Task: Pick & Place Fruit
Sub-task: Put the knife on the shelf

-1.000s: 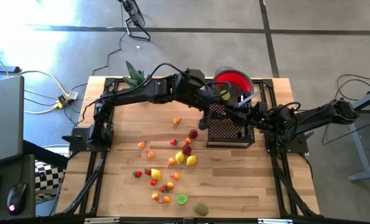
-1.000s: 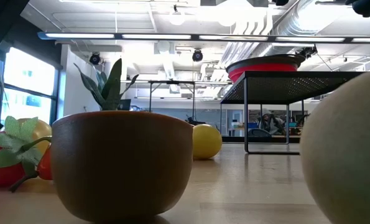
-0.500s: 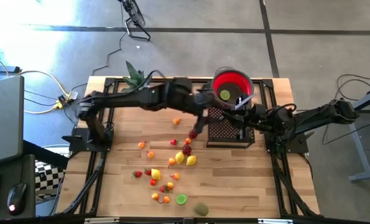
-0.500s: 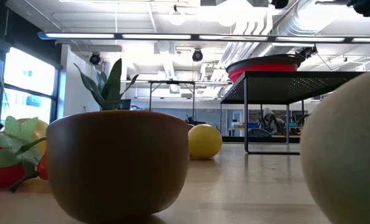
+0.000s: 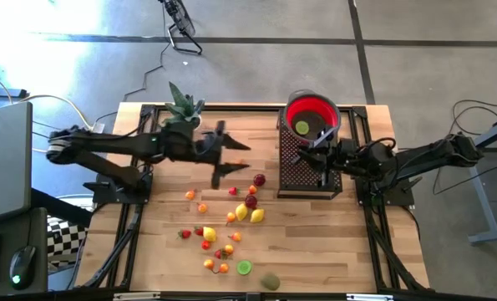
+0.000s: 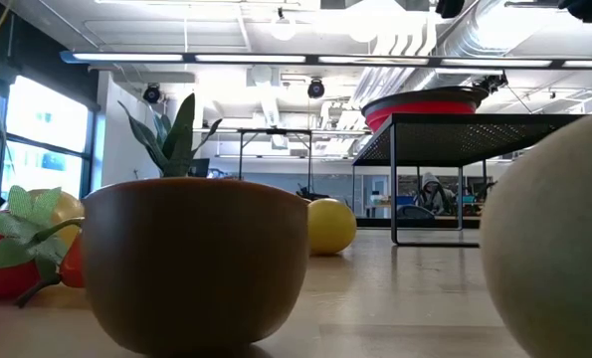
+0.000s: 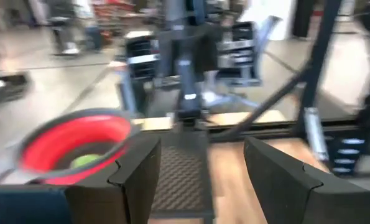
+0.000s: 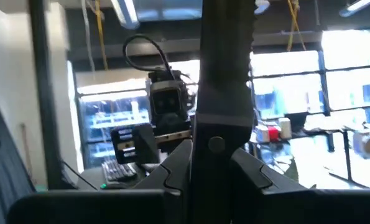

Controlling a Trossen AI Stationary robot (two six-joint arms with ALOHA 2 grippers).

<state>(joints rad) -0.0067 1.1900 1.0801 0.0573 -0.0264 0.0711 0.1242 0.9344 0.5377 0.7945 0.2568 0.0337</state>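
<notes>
Left hand (image 5: 225, 164) is hovering with fingers apart, gripping nothing, high above the scattered fruit (image 5: 250, 201) lying on the surface (image 5: 315, 242); one green fruit (image 5: 302, 127) is sitting in the red bowl (image 5: 313, 109).

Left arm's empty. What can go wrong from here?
1. Fruit lie clustered; the open left gripper may knock neighbours on a grasp.
2. Bowl sits high on the stand, right gripper beside it, shut on a bar; a jolt could tip it.
</notes>
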